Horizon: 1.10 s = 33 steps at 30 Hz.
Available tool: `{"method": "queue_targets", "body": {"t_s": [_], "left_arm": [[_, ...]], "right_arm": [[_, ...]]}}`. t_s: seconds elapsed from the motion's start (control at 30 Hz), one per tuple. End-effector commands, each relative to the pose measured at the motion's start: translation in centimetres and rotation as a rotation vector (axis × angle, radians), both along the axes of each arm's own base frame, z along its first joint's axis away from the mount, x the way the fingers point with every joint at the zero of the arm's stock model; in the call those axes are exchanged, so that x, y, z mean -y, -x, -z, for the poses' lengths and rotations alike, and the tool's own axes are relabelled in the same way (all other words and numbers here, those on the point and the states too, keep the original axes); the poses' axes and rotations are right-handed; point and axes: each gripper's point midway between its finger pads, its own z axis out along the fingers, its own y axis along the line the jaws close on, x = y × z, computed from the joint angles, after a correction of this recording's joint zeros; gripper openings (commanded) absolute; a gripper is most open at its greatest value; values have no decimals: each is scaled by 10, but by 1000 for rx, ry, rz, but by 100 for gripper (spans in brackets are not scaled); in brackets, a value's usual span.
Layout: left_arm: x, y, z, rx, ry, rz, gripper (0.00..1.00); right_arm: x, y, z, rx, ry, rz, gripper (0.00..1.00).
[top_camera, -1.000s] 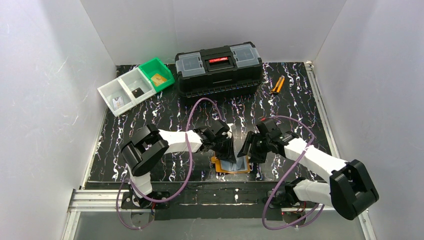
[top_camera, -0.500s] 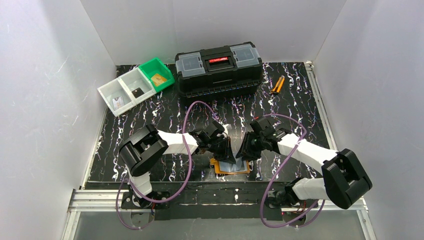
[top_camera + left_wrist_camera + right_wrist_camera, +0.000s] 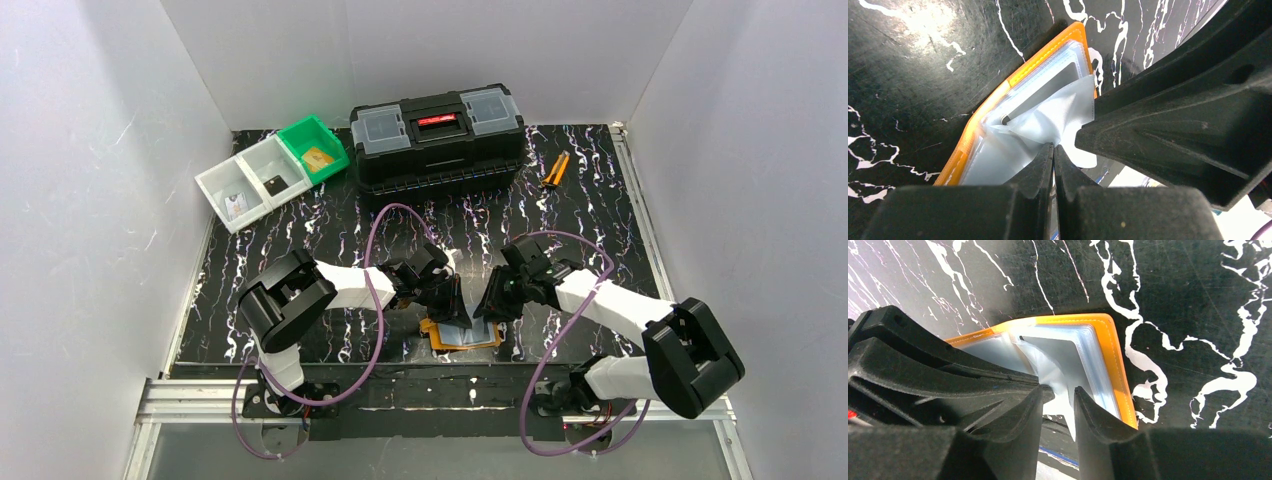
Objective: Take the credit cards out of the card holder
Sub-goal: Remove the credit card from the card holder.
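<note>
Card holder: orange cover, clear bluish pockets. Table: black, white marble veining. Toolbox at 12 o'clock: black, red latch. White bin, green bin at 10 o'clock. Pliers at 1 o'clock: orange handles.

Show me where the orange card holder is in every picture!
Top external: card holder low middle, near the table's front edge.
Left wrist: card holder centre, slanting up to the right.
Right wrist: card holder centre, orange corner upper right.
Shared landmark: the black, white-veined table under it.
</note>
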Motion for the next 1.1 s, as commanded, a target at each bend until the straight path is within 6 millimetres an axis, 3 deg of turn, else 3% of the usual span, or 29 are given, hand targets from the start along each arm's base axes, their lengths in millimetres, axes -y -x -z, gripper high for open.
{"method": "queue_targets", "body": {"t_s": [0.0, 0.4, 0.57, 0.67, 0.77, 0.83, 0.87, 0.97, 1.07], "left_arm": [[-6, 4, 1, -10, -16, 6, 0], [-8, 4, 2, -13, -19, 2, 0], [-6, 4, 0, -12, -15, 13, 0], [-6, 4, -6, -5, -17, 24, 0], [-8, 2, -16, 20, -22, 30, 12], [-13, 1, -25, 40, -34, 26, 31], [-16, -1, -30, 52, -39, 22, 36], [-32, -4, -40, 86, -88, -2, 42], [-55, -6, -41, 123, -187, -22, 39]], "right_arm": [[6, 2, -5, 34, 11, 1, 37], [5, 14, 5, -6, -12, -5, 33], [1, 14, 5, -6, -23, -16, 26], [1, 14, 7, -16, -19, -16, 14], [2, 12, 5, -6, -11, -7, 1], [6, 11, 3, 4, 3, 3, 1], [7, 11, 2, 11, 6, 3, 1], [8, 11, -3, 20, 11, 1, 1], [6, 10, -10, 30, 0, -7, 1]]}}
